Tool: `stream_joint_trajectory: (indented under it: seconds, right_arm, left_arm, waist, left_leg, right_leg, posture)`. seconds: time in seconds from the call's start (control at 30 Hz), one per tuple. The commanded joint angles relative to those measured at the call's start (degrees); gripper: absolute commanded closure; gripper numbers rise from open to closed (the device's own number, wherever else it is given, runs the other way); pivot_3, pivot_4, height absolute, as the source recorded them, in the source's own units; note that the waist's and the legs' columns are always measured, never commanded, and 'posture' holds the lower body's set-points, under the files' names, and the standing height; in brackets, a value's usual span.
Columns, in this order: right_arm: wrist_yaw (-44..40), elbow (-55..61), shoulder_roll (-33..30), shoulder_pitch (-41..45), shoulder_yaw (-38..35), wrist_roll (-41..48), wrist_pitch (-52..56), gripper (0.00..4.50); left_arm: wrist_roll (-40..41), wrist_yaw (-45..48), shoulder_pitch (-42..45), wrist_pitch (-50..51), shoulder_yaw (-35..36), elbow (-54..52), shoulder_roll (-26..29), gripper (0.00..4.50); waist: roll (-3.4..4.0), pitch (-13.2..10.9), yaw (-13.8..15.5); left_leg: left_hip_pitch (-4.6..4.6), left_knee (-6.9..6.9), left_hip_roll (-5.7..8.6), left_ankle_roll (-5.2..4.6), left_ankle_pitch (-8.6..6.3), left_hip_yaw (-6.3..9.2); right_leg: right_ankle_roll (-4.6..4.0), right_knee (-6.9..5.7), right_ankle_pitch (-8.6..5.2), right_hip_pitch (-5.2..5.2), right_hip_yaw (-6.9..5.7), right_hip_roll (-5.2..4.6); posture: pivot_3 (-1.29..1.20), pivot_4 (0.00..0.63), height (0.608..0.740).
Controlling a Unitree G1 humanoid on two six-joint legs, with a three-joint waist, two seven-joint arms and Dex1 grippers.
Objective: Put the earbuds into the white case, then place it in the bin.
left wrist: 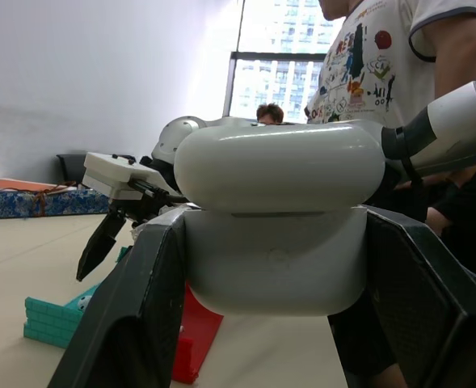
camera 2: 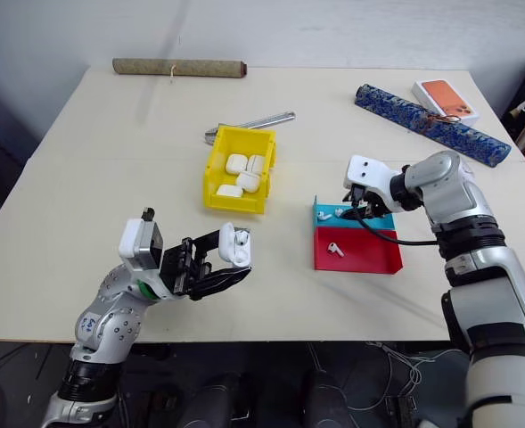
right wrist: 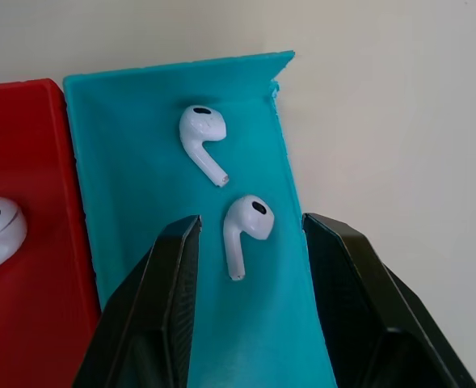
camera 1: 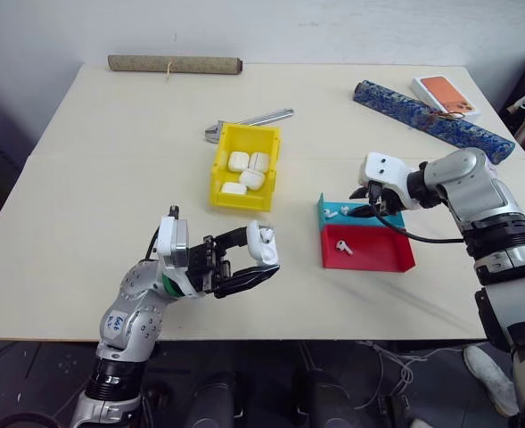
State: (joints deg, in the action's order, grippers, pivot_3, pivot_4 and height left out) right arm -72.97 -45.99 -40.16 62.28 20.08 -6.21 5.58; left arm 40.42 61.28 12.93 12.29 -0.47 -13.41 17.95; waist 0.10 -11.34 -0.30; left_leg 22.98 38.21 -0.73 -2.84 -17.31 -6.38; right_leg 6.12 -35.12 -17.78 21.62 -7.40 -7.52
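While the left gripper [camera 1: 244, 259] clamps the white case [camera 1: 263, 244], lid flipped up, the right gripper [right wrist: 246, 242] hangs over the blue tray [camera 1: 324, 207].

Its jaws stand part-open, straddling one of two earbuds [right wrist: 244, 229] without gripping it, as far as the wrist view shows. A third earbud [camera 1: 342, 246] lies in the red tray [camera 1: 369, 259]. At eleven o'clock from the held case sits the yellow bin [camera 1: 222, 165], holding several white cases.

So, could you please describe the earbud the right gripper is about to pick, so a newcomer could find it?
On the table's right side sit two shallow trays, the blue tray beside the red tray. The blue one holds two earbuds. The target earbud lies between the open fingers of the right gripper; the other earbud lies beyond them.
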Motion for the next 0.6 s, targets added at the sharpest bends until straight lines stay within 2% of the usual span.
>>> stream_joint_trajectory:
  seconds: [0.03, 0.6]
  right_arm:
    - [0.77, -3.42, 1.43, 2.47, 0.53, -2.77, -2.45, 2.50]
    - [1.81, -13.73, 4.48, 5.70, 1.55, -9.33, -7.60, 2.50]
  left_arm:
    - [0.10, -0.62, -0.73, -1.03, -0.05, -3.49, -0.12, 1.70]
    - [0.19, -1.38, -1.26, -1.13, 0.17, -4.32, 0.79, 1.70]
  waist:
    - [0.00, 0.00, -0.02]
    - [0.00, 0.00, -0.03]
  left_leg:
    - [0.00, 0.01, 0.00, 0.00, 0.00, 0.02]
    - [-0.01, 0.09, 0.00, 0.06, 0.04, 0.13]
  right_leg:
    - [0.00, -0.01, 0.00, 0.00, 0.00, 0.00]
    - [0.00, -0.19, 0.00, -0.03, 0.05, 0.00]
  posture:
    - [0.00, 0.150, 0.740]
    - [0.00, 0.150, 0.740]
